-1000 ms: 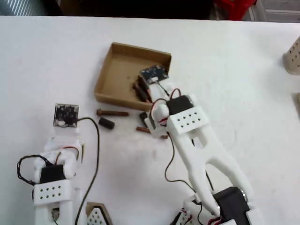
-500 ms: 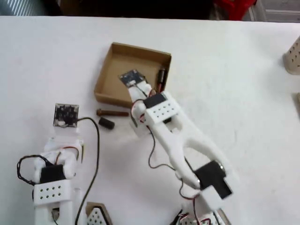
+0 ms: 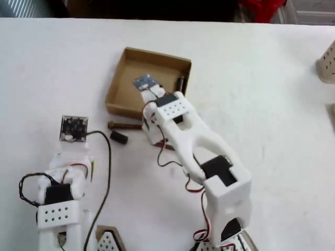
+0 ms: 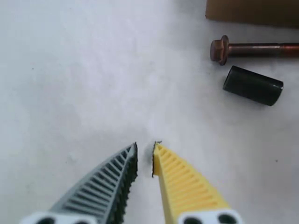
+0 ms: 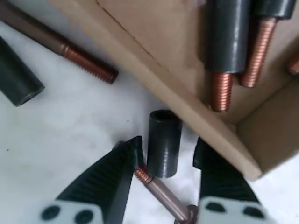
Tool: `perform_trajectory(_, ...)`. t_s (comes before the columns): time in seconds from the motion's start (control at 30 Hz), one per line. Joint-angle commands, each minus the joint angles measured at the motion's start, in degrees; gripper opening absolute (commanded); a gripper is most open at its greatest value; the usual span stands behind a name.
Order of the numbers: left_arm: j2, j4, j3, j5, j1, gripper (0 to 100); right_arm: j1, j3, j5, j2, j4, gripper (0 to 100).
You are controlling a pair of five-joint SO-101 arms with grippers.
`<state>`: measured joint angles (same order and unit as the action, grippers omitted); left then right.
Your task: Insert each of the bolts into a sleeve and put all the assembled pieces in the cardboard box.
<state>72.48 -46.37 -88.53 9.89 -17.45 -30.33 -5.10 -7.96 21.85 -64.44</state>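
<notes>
The cardboard box [image 3: 125, 78] sits mid-table, and sleeved bolts [image 5: 229, 42] lie in its corner by the front wall [image 5: 187, 109]. Just outside that wall my right gripper [image 5: 168, 147] stands open around an upright-looking black sleeve [image 5: 164, 142], with a bare copper bolt [image 5: 161, 195] lying beside it between the fingers. A second loose bolt [image 3: 125, 125] and black sleeve [image 3: 119, 138] lie left of the right arm [image 3: 172, 112]. My left gripper [image 4: 145, 156] hovers shut over bare table, short of that bolt [image 4: 252, 49] and sleeve [image 4: 253, 85].
The left arm [image 3: 60, 193] rests near the table's front left, with a black cable [image 3: 107, 172] trailing beside it. A pale perforated object [image 3: 327, 63] stands at the right edge. Open white tabletop lies right of the box.
The right arm swung left from the box's right side and stretched forward, bringing its gripper down outside the front wall. The left arm has not moved.
</notes>
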Motion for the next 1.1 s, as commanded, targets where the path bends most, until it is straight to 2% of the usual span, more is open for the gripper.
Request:
perform_trajectory(0.0, 1.0, 0.1, 0.3, 0.7, 0.7, 9, 1.0, 4.7, -1.7, 1.2, 0.7, 10.3)
perform_trajectory(0.3, 1.0, 0.1, 0.3, 0.7, 0.7, 9, 1.1, 5.5, -1.8, 4.5, -0.1, 6.7)
perform_trajectory(0.37, 1.0, 0.2, 0.3, 0.7, 0.7, 9, 1.5, 5.6, -1.8, 2.6, -2.0, 1.3)
perform_trajectory(0.6, 1.0, 0.2, 0.3, 0.7, 0.7, 9, 2.5, 4.7, -1.3, -9.5, -13.6, 1.7)
perform_trajectory(0.87, 0.8, 0.0, 0.3, 0.4, 2.9, 9, 15.7, -7.1, -1.2, -26.1, -16.1, 1.7)
perform_trajectory(1.07, 0.8, -0.2, 1.1, 0.4, 3.9, 9, 24.0, -25.1, -1.5, -38.3, -9.7, 1.7)
